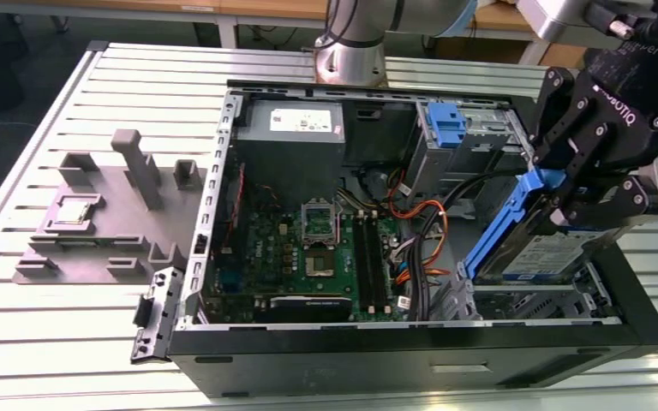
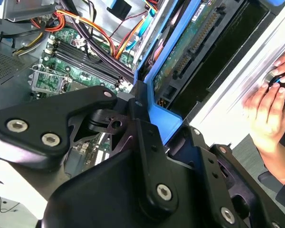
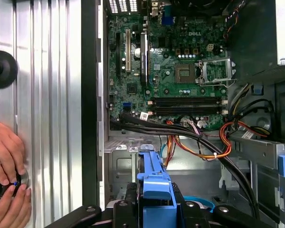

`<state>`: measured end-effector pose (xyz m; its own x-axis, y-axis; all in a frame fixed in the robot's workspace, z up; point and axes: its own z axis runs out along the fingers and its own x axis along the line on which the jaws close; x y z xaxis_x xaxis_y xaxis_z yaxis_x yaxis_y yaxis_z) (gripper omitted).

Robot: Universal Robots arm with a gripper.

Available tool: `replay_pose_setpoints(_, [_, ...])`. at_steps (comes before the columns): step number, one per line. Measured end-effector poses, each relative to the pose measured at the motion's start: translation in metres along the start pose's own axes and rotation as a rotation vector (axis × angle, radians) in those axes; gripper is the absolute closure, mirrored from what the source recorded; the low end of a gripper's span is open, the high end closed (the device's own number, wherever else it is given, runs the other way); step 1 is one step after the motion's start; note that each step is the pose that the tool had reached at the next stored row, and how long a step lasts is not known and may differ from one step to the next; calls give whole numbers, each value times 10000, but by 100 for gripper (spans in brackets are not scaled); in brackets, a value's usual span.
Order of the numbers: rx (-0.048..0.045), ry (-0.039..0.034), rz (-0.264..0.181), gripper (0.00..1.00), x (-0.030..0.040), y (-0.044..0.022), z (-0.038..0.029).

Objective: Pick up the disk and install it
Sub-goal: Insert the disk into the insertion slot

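The gripper [image 1: 589, 205] is clamped tight on the blue frame [image 1: 500, 227] of the disk [image 1: 541, 253]. In the exterior view the disk hangs at 3 o'clock from the board [image 1: 318, 248], tipped on edge over the bay [image 1: 523, 301] in the case [image 1: 421, 351]. I think the disk is hard, a bit heavy and easy to hurt, so the frame's sides are the best place to hold. The arm [image 1: 558, 21] reaches down from 1 o'clock, wrist pointing almost straight down.

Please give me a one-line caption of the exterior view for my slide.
The pincer grips the tilted disk over the open computer case, at the exterior view's right.
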<state>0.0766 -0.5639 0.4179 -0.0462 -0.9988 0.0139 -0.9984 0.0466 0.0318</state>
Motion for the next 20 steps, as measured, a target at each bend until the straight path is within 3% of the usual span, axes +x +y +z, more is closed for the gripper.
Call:
replay_pose_setpoints(7, [0, 0, 0, 63, 5, -2, 63])
replay_pose_setpoints(9, [0, 1, 0, 63, 10, -5, 124])
replay_pose_setpoints(20, [0, 0, 0, 63, 25, -9, 225])
